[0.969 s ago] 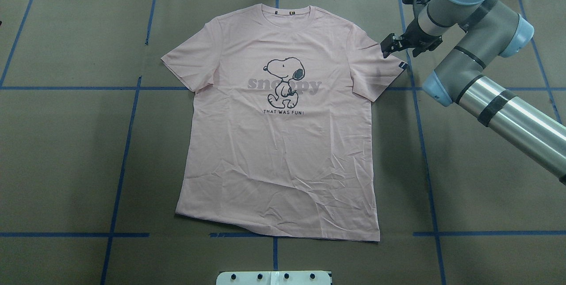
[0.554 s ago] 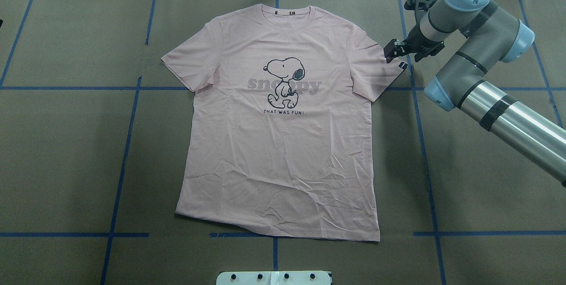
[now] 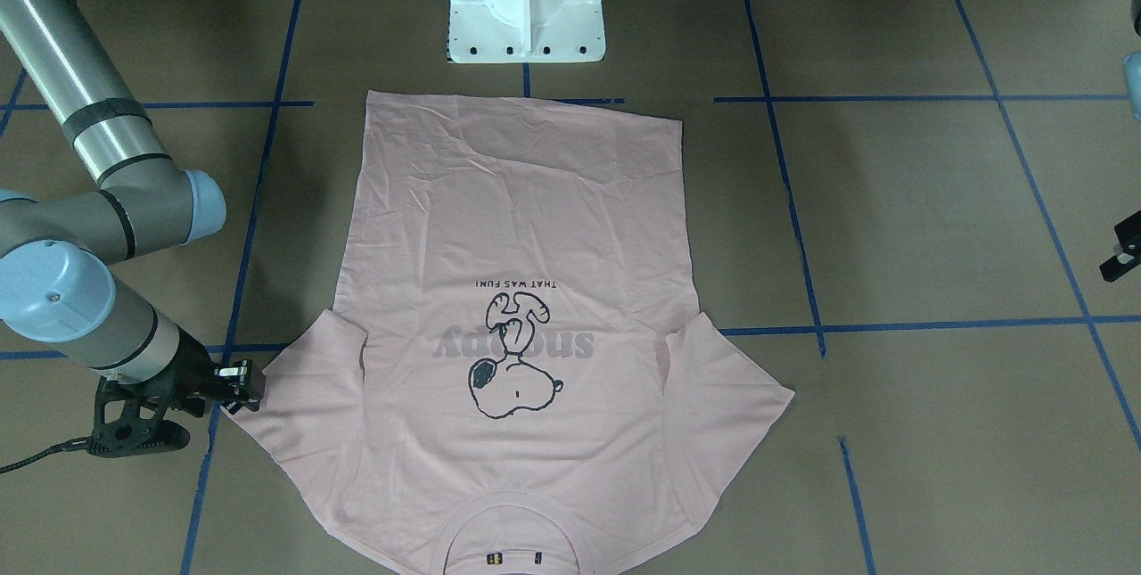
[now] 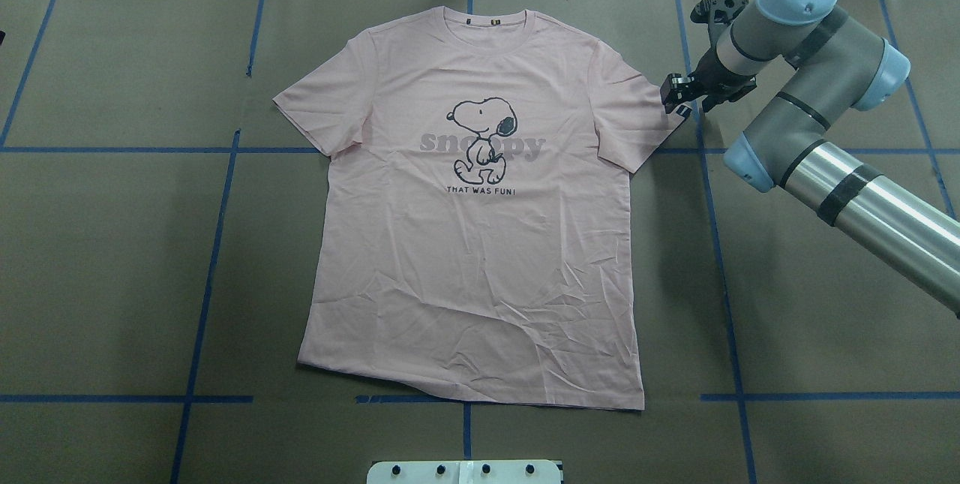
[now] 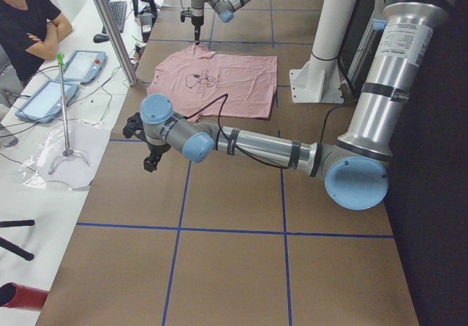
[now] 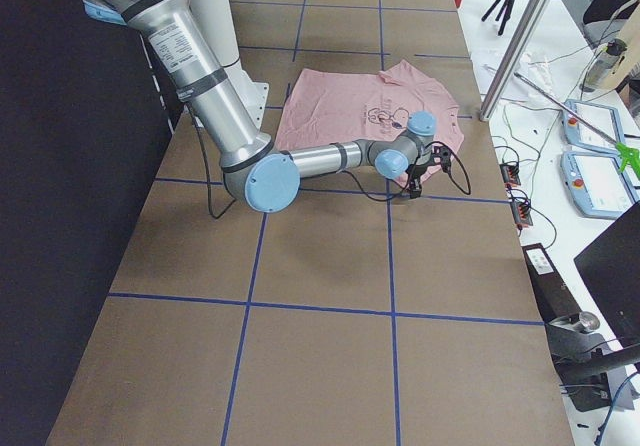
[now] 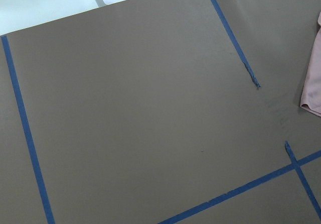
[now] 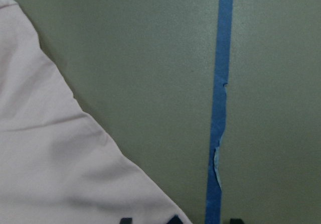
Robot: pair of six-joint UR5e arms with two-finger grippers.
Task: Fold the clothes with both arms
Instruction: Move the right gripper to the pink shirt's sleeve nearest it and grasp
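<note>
pink tee (image 4: 480,244): sleeve corner beneath my right claw (image 4: 673,92), spread. straddle the hem squarely, then pinch both layers.

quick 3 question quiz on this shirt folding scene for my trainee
1. True or false: the T-shirt lies flat with its dog print facing up.
2. Which hand is at the tip of a sleeve? A) left hand B) right hand C) neither
3. Fill in: the collar is at the end of the shirt ___ from the white base.
Key: 1 true; 2 B; 3 farthest
</note>
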